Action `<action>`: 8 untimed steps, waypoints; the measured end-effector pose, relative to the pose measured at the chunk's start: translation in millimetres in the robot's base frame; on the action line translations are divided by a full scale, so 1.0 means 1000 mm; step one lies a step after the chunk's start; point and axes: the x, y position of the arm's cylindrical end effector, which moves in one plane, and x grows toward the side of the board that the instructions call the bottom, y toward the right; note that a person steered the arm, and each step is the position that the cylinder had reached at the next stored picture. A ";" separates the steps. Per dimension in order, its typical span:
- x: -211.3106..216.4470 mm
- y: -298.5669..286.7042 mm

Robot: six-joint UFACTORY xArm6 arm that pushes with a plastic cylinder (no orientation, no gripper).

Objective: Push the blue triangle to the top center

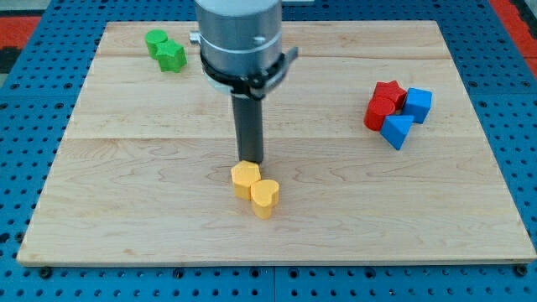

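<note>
Our tip point(249, 160) sat just above the yellow blocks point(256, 189), no gripper fitted. The blue triangle point(398, 130) lay well to its right; we judged we should approach from below it.

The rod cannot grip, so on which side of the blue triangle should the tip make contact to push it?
On the blue triangle's lower-right face, pushing up-left. A red block touches its upper-left, so expect it to move too. My tip is far left, by the yellow blocks.
</note>
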 end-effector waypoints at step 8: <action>-0.057 0.066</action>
